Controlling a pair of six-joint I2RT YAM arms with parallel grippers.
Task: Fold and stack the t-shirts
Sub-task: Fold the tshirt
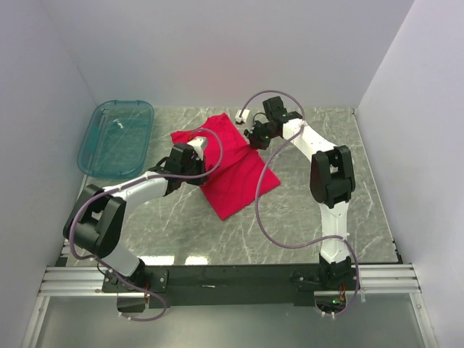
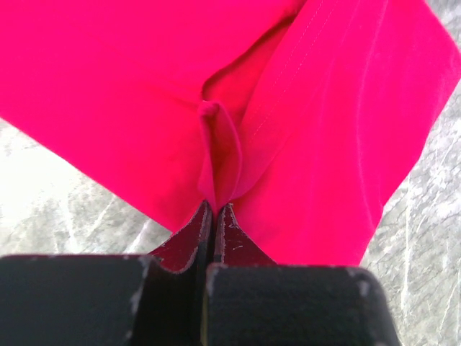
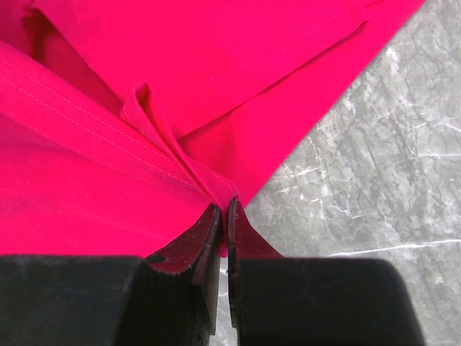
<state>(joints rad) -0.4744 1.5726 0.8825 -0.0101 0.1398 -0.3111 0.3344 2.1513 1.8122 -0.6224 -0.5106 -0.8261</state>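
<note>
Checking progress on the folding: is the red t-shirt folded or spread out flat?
Partly folded: the t-shirt lies in overlapping layers, not flat. The left gripper and right gripper are each shut on a pinched pleat.

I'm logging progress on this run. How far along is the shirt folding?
Done: the crimson-red cotton t-shirt lies partly folded on the grey marble table, layers overlapping. In hand: the left gripper and right gripper are each shut on a pinch of its fabric. Left: finishing the fold and stacking; no stack is visible.
</note>
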